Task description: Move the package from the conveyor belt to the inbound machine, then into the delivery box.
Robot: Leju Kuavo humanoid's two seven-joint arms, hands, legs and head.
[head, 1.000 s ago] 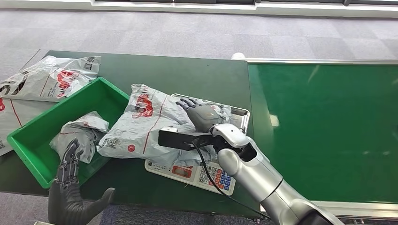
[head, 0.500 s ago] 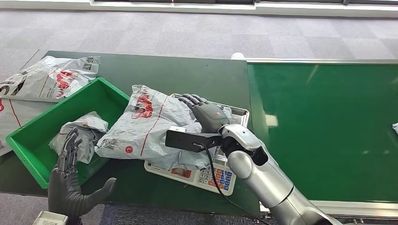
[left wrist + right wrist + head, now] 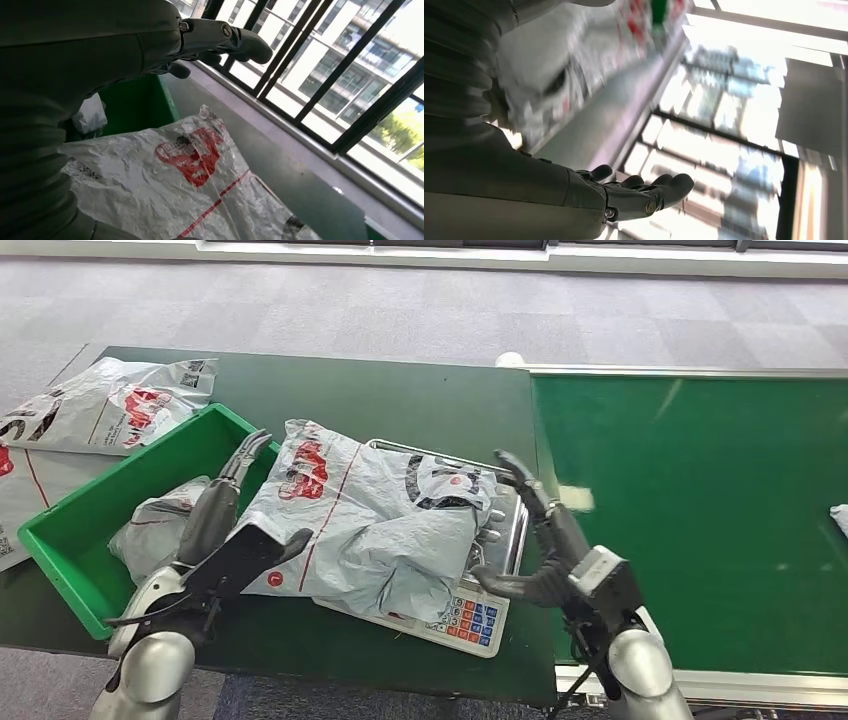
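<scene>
The package [image 3: 375, 515], a crumpled grey mailer with red print, is laid across the inbound machine [image 3: 475, 615] (a weighing scale with a steel tray and a keypad), its left end overhanging toward the delivery box [image 3: 75, 540]. It is judged to be at the weighing stage, not yet transferred. The left hand [image 3: 228, 515] is positioned at the package's left edge, just beside the box rim, fingers [image 3: 245, 455] extended and apart, nothing gripped; contact with the mailer cannot be confirmed. The right hand [image 3: 545, 540] is at the scale's right side, fingers spread and empty, between tray and conveyor belt [image 3: 700, 510]. Both hands flank the package, the right withdrawing as the left moves in. Another mailer [image 3: 155, 530] lies inside the box; further mailers [image 3: 100, 410] rest on the surface [image 3: 400, 400] beyond.
</scene>
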